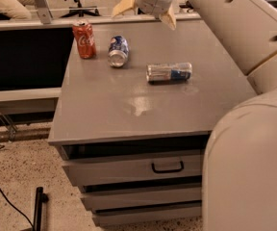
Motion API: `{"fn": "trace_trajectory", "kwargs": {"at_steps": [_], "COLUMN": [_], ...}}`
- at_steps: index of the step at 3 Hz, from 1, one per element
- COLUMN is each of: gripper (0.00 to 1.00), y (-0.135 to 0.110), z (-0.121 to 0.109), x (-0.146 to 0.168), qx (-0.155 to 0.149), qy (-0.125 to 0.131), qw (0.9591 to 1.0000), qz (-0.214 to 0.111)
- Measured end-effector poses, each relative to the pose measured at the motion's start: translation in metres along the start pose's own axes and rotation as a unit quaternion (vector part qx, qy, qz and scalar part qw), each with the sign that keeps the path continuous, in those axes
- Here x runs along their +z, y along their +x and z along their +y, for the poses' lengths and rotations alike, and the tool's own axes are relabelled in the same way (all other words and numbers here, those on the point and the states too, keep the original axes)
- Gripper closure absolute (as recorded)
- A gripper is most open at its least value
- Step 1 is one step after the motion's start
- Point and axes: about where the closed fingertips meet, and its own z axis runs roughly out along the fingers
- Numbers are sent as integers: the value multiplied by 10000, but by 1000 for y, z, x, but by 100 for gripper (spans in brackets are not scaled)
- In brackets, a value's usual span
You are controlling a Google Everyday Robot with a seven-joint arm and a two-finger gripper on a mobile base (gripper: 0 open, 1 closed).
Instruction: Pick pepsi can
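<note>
The pepsi can (118, 51), blue with a white and red logo and a silver end facing me, lies on its side on the grey cabinet top (138, 105), at the back left. My gripper (144, 12) hangs above the far edge of the top, a little right of and behind the can, not touching it. Its two cream fingers (123, 6) are spread wide apart and hold nothing.
An upright red Coca-Cola can (84, 39) stands just left of the pepsi can. A slimmer silver can with a blue patch (169, 72) lies on its side at mid-top. My arm fills the right side. Drawers (167, 167) sit below; a seated person is at the back left.
</note>
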Motion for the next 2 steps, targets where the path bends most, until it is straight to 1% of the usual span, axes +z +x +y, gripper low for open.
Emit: {"fn": "trace_trajectory", "kwargs": {"at_steps": [1, 2], "gripper": [0, 0], "y": [5, 7], "z": [-4, -6], "x": [18, 39], "qx": [-155, -231], "qy": [36, 79], "qw": [9999, 9997], "qz": [14, -86]}}
